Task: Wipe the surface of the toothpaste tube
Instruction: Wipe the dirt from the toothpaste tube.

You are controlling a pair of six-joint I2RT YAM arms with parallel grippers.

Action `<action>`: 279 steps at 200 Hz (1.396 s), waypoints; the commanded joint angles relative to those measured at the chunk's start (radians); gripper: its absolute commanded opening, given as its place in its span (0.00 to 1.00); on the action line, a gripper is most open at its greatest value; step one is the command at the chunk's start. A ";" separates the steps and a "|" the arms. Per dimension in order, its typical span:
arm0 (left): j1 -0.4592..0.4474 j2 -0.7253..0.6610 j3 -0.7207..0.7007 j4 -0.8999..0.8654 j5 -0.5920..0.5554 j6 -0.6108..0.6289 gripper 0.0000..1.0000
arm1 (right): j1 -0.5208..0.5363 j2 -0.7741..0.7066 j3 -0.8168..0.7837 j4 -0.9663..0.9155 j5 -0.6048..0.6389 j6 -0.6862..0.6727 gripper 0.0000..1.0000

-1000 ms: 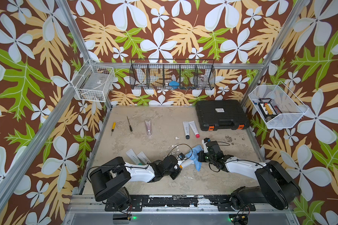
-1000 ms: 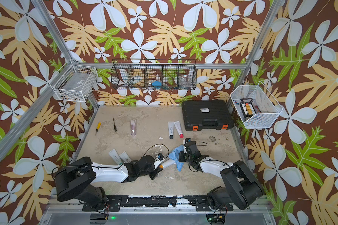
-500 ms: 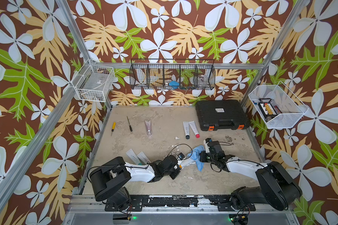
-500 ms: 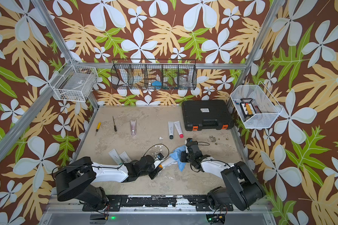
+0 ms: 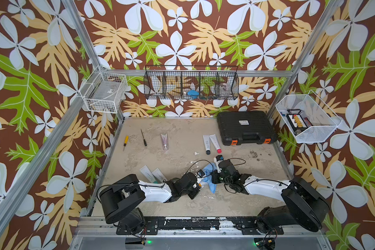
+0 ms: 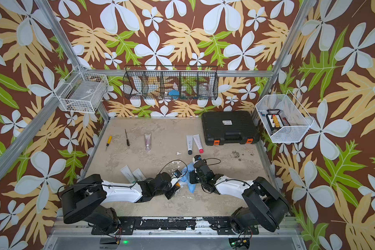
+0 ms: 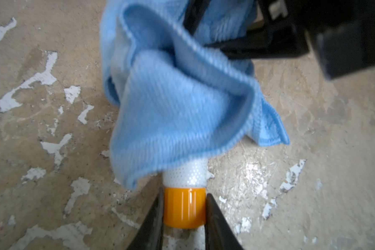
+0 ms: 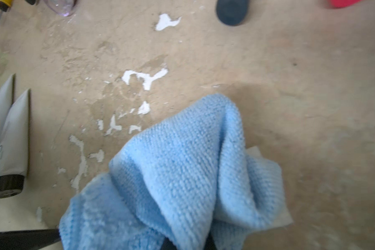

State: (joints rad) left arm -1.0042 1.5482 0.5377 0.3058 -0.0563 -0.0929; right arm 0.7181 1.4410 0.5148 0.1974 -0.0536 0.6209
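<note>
1. Down at the front middle of the worn tabletop (image 5: 178,134), the toothpaste tube (image 7: 185,174) sits between the two arms. It is too low to tell whether it rests on the surface.
2. Its long axis runs roughly across the table. The orange cap (image 7: 184,208) points toward the left arm, and the white body runs off toward the right arm.
3. The left gripper (image 7: 184,193) pinches that cap, one black jaw pressed to each side.
4. A blue cloth (image 7: 178,104) is draped over most of the white body. Only a short dotted stretch next to the cap and the edge of the tail end are bare.
5. The right gripper (image 8: 188,243) has its jaws pressed together on a bunched fold of the cloth, seen from its wrist.
6. In both top views only a sliver of orange and white shows beside the cloth (image 5: 209,173).
7. Two grey tubes (image 5: 153,175) lie just behind the left arm, and a black case (image 5: 245,127) sits at the far right corner.
</note>
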 commanded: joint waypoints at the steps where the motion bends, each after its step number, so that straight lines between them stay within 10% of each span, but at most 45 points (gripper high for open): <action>1: 0.002 -0.003 0.004 0.004 -0.022 0.001 0.21 | 0.057 0.021 0.002 -0.109 -0.114 0.069 0.00; 147: 0.003 -0.016 -0.002 0.006 -0.021 0.002 0.21 | 0.103 0.049 0.045 -0.134 -0.036 0.070 0.00; 279: 0.003 -0.014 -0.002 0.006 -0.022 0.004 0.21 | -0.214 -0.020 -0.007 -0.211 -0.006 -0.090 0.00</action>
State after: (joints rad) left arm -1.0042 1.5379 0.5358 0.3035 -0.0551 -0.0959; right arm 0.5472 1.4322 0.5236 0.1276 -0.1001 0.5758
